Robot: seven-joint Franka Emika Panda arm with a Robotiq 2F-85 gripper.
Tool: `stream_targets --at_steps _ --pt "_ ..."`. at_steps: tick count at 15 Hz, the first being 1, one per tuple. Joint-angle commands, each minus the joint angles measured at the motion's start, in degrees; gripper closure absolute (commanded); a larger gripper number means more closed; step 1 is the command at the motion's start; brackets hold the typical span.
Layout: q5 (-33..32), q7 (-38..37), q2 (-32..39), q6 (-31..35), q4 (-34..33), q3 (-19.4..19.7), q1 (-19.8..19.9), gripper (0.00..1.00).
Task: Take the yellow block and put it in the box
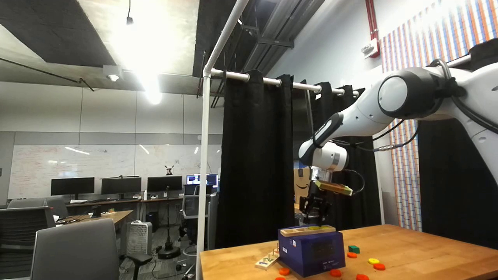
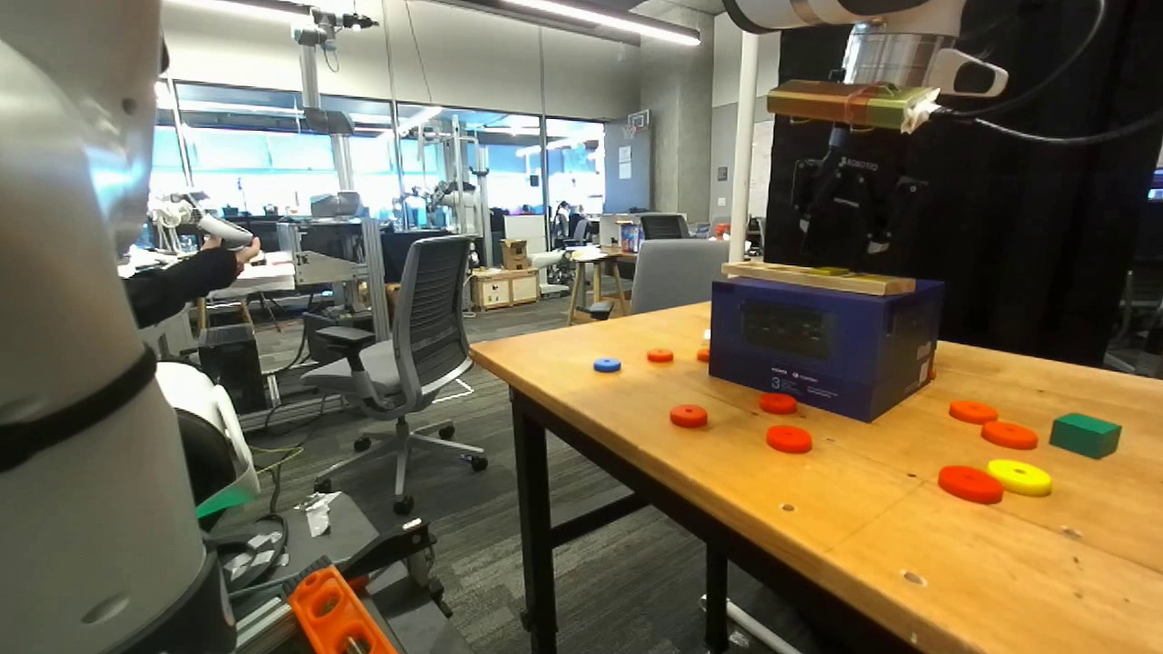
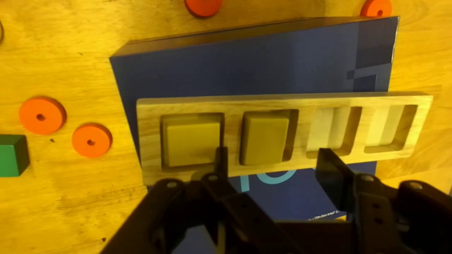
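Observation:
The dark blue box [image 2: 790, 345] stands on the table in both exterior views [image 1: 311, 252]. A wooden tray with a row of compartments [image 3: 233, 106] lies on its top. In the wrist view one yellow block [image 3: 193, 144] sits in the leftmost compartment and a second yellow block [image 3: 266, 141] in the compartment beside it. The two compartments at right hold no block. My gripper [image 3: 272, 151] is open and empty, its fingertips on either side of the second block as seen from the wrist. In an exterior view the gripper [image 2: 841, 236] hangs above the tray with a small gap.
Several orange discs [image 2: 789, 440] lie around the box on the wooden table [image 2: 854, 518]. A yellow disc [image 2: 1019, 477] and a green block [image 2: 1086, 435] lie to one side, a blue disc [image 2: 607, 364] to another. A small peg board [image 1: 267, 259] lies beside the box.

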State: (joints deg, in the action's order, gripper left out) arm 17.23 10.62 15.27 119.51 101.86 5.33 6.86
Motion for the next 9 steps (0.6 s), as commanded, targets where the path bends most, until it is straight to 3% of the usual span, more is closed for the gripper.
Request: stream_targets --at_steps 1,9 --pt "0.38 -1.31 1.0 -2.25 -2.98 -0.87 0.89 0.01" --pt "-4.86 -4.9 -10.01 -2.96 1.66 0.41 0.11 0.0"
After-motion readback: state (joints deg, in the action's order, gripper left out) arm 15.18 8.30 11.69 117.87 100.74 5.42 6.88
